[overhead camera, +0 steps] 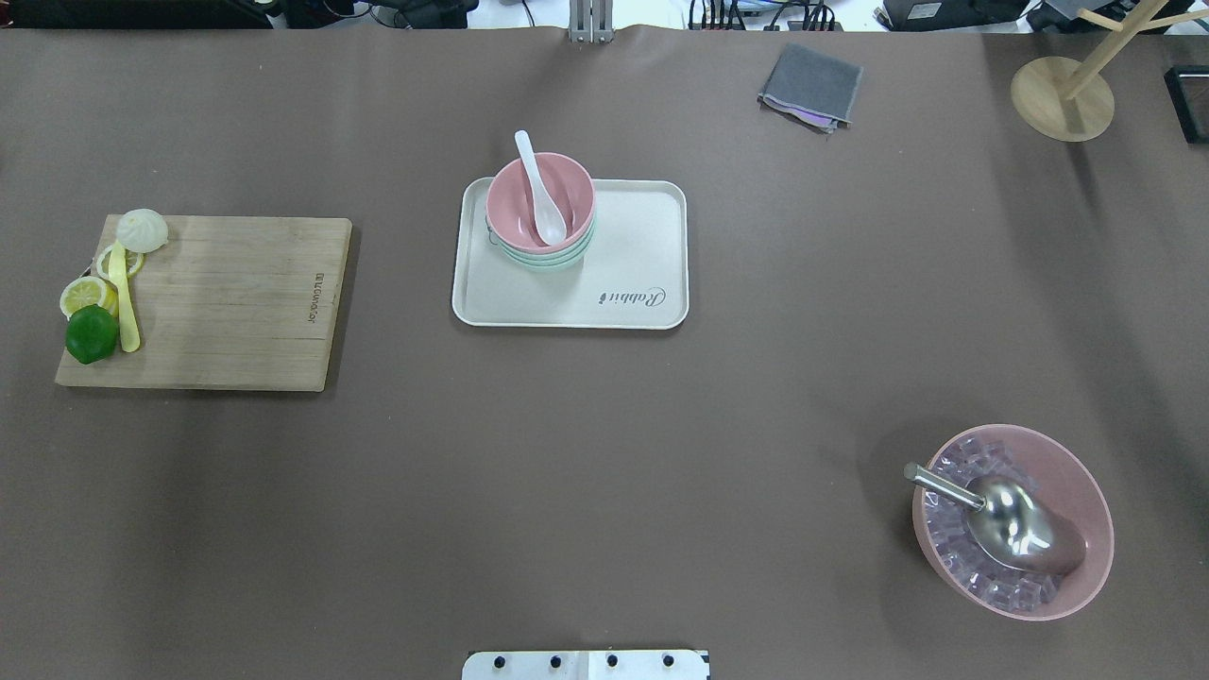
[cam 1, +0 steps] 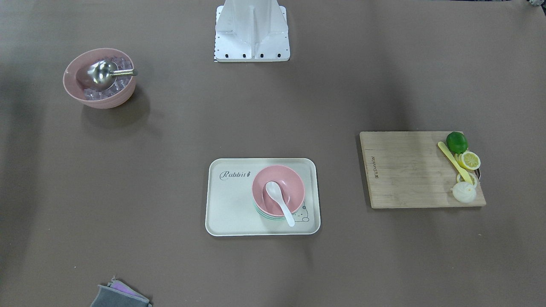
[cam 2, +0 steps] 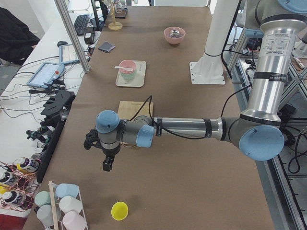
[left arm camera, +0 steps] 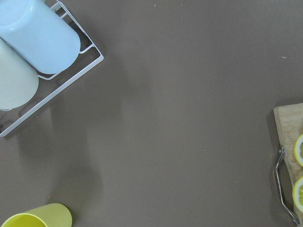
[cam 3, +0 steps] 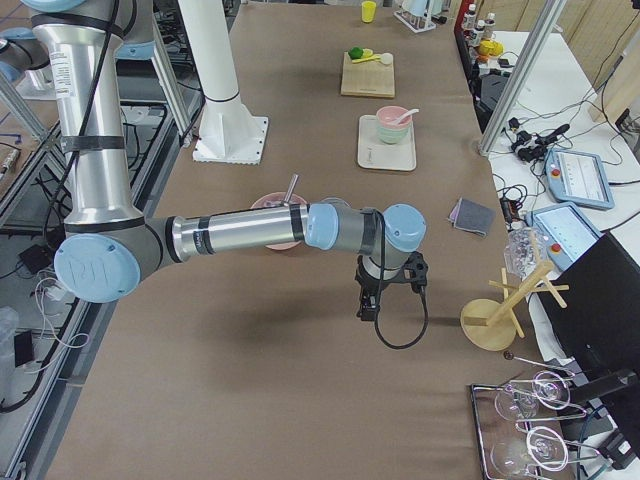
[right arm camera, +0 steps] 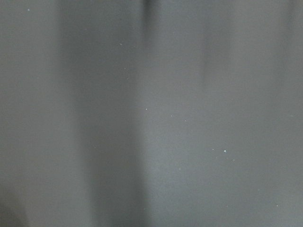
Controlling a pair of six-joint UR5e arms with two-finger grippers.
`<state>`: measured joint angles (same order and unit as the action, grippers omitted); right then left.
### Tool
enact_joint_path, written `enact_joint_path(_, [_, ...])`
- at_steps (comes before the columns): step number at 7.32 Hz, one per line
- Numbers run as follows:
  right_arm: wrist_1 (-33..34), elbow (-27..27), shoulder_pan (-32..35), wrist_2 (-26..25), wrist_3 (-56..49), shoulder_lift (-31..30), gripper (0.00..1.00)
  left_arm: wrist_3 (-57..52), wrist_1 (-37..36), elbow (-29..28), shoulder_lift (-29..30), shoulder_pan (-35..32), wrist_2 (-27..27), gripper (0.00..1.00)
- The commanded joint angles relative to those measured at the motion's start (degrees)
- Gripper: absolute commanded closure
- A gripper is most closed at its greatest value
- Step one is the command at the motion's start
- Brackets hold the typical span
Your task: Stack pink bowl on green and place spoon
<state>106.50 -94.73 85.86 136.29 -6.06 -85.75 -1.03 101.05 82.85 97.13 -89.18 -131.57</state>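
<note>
The left claw (cam 2: 106,165) hung over one end of the tabletop (cam 1: 128,192), the right claw (cam 3: 366,310) over the other; how far either was parted could not be told. On the tray (cam 1: 230,204), the pink bowl (cam 1: 278,187) sat nested in the green bowl (overhead camera: 548,262), with the spoon (cam 1: 279,201) resting in it.

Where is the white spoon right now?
In the overhead view, the white spoon lies in the pink bowl stacked on the green bowl, far-left on the cream tray.

a yellow cup (cam 2: 119,210) sits near the left claw (cam 2: 107,166), a wooden board (cam 2: 129,109) near on its other side, an ice bowl (cam 2: 174,35) well apart.
</note>
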Motion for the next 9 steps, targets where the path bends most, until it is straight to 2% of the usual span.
enact_joint_path(1, [-3.3,2.4,0.0,-0.2,0.2,0.0,0.0,0.3,-0.2,-0.1,-0.1,0.1,0.0,0.02])
enact_joint_path(9, [-3.5,2.4,0.0,-0.5,0.7,0.8,0.0,0.3,-0.1,0.1,-0.7,0.1,0.0,0.02])
